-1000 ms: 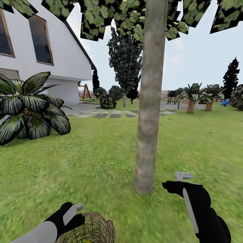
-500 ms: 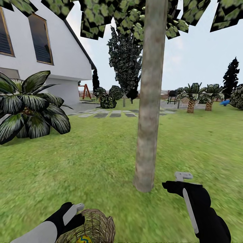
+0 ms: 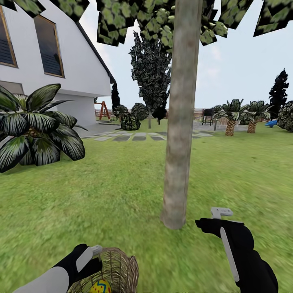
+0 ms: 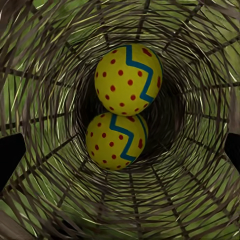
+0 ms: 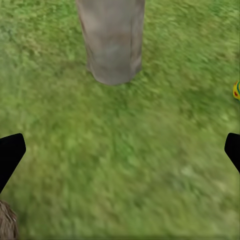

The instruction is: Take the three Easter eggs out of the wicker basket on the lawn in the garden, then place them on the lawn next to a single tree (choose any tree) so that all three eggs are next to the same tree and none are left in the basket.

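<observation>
Holding wicker basket (image 3: 116,270) by its rim, left end effector (image 3: 91,255) clamped; eggs (image 4: 122,107) lie inside; right end effector (image 5: 120,150) apart, empty.

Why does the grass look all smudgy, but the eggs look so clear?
In the right wrist view the lawn is smeared and soft, and the tree trunk is fuzzy. In the head view the near grass blurs too. In the left wrist view two Easter eggs inside the wicker basket look sharp.
</observation>
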Available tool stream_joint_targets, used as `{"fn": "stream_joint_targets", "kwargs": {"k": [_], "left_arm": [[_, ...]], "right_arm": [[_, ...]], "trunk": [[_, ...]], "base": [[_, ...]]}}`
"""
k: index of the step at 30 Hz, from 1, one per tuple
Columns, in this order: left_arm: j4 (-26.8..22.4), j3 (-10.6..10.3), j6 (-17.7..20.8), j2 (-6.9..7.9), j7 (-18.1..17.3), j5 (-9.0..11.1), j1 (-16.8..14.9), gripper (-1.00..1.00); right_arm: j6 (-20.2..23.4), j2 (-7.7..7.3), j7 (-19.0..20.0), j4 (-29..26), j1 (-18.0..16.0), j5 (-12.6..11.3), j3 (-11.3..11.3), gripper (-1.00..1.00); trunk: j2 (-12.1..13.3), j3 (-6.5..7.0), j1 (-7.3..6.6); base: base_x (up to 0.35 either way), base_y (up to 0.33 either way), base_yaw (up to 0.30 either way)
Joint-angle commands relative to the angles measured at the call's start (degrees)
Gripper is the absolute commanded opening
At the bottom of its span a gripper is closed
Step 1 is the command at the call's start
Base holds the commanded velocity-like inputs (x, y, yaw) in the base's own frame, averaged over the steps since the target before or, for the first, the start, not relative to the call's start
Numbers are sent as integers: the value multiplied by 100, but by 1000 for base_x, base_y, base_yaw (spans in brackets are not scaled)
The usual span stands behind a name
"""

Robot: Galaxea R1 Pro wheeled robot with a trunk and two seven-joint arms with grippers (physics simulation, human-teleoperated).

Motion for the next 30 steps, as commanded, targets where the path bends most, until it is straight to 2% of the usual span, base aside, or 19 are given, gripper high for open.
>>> {"fn": "stream_joint_targets", "kwargs": {"k": [1, 30], "left_arm": [[-13, -48, 26, 4, 40, 61, -2, 100], [-23, -66, 70, -4, 32, 54, -37, 100]], "right_arm": [[24, 3, 40, -6, -5, 53, -8, 100], [30, -8, 40, -58, -5, 63, -12, 100]], "trunk": [[-45, -25, 22], [-1208, -546, 659]], "base": [[0, 0, 0], [0, 0, 0]]}}
